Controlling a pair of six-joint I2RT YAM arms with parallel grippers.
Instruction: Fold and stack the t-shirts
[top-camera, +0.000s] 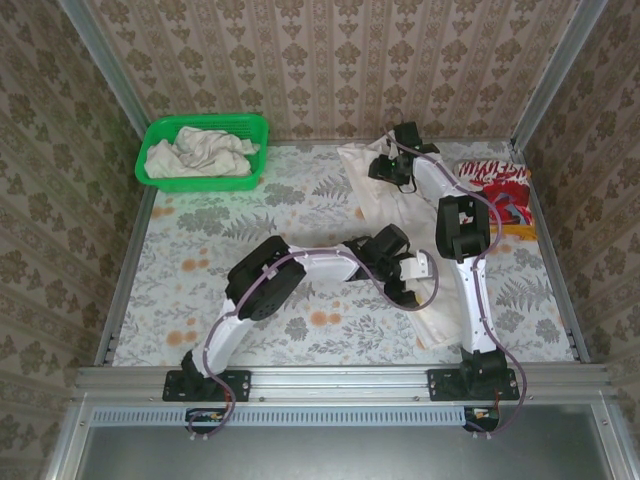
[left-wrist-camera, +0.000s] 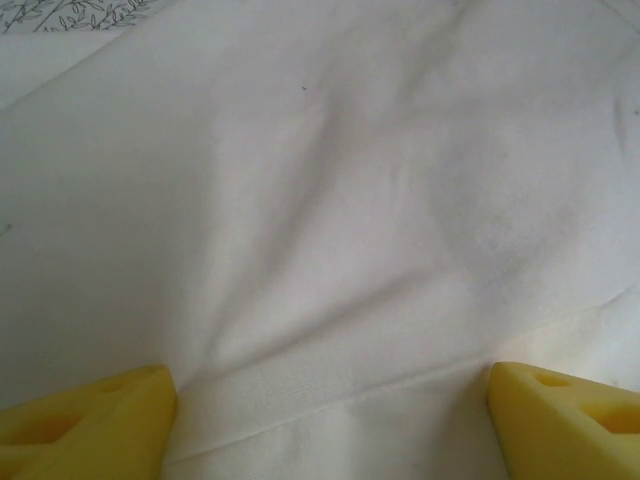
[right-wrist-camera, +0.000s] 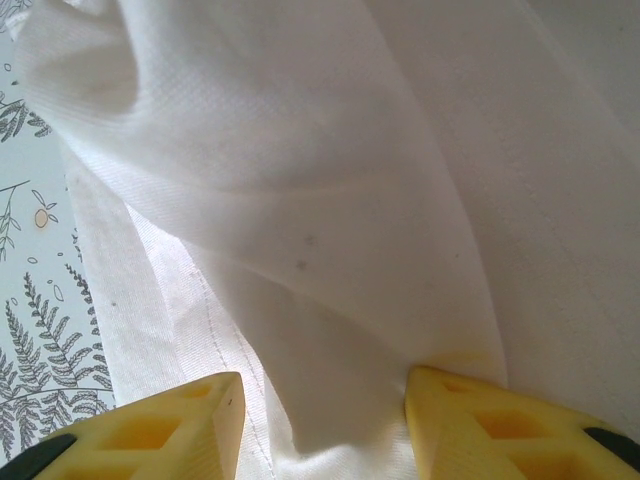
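Left claw (top-camera: 408, 280) at mid-counter, low over near half of off-white t-shirt (top-camera: 370, 200). Its fingers (left-wrist-camera: 90, 420) wide apart, flat cloth and hem below them. T-shirt spread diagonally on right half of floral counter (top-camera: 250, 215), near right to far centre. Right claw (top-camera: 388, 172) at shirt's far end, half apart. Bunched fold of cloth between, touching one finger (right-wrist-camera: 480, 420); whether pinched, cannot tell. Red-and-white t-shirt (top-camera: 497, 185) folded, far right. Green basket (top-camera: 200, 184) far left, crumpled off-white shirt (top-camera: 200, 152) inside.
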